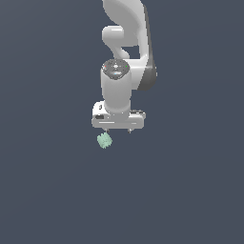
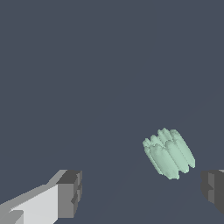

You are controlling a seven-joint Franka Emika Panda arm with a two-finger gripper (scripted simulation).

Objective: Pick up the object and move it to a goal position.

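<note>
The object (image 1: 104, 140) is a tiny pale mint-green ridged piece lying on the dark grey floor, just below the white gripper's left end in the exterior view. In the wrist view the object (image 2: 169, 153) lies tilted, close to one fingertip and apart from both. My gripper (image 1: 118, 130) hangs above the floor with its jaws wide apart and nothing between them. Its midpoint in the wrist view (image 2: 142, 192) is beside the object. One dark finger pad (image 2: 70, 193) and the other pad (image 2: 213, 189) show at the frame's edge.
The white arm (image 1: 125, 43) rises behind the gripper. A plain dark grey floor (image 1: 190, 181) lies all around; no other objects show.
</note>
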